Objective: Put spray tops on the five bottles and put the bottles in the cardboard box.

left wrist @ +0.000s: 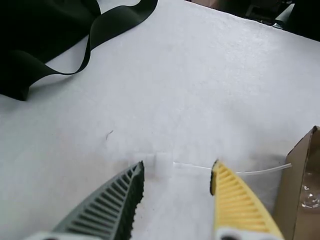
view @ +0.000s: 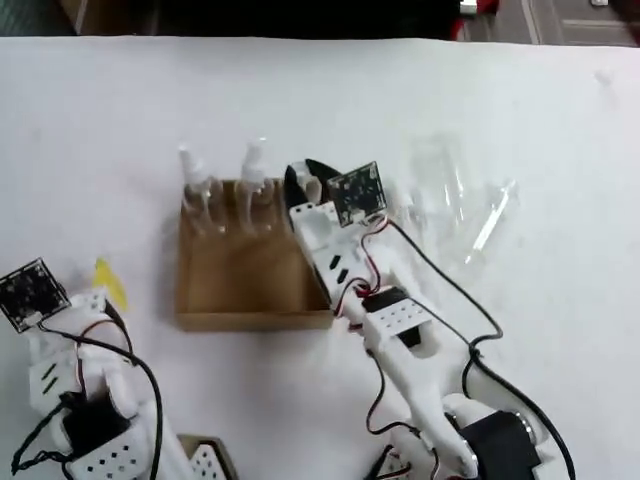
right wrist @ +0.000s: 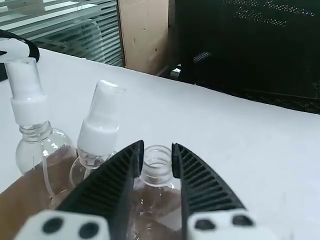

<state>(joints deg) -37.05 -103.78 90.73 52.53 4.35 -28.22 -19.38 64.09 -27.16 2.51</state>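
Note:
The cardboard box (view: 250, 305) sits mid-table. Two clear bottles with white spray tops (view: 200, 190) (view: 252, 185) stand along its far wall, also seen in the right wrist view (right wrist: 27, 105) (right wrist: 97, 132). Beside them, at the box's far right corner, stands a topless bottle (right wrist: 157, 159), with my right gripper (view: 308, 178) (right wrist: 156, 146) shut on its neck. My left gripper (left wrist: 176, 170) (view: 103, 285) hangs open near the box's left side, over a white spray top (left wrist: 161, 161) lying on the table with its thin tube (left wrist: 250, 171) running toward the box wall (left wrist: 302, 190).
Clear topless bottles (view: 440, 185) and loose spray tops (view: 492, 222) lie on the white table to the right of the box. A black strap and cloth (left wrist: 45, 45) lie at the table's edge, ahead and to the left of the left gripper.

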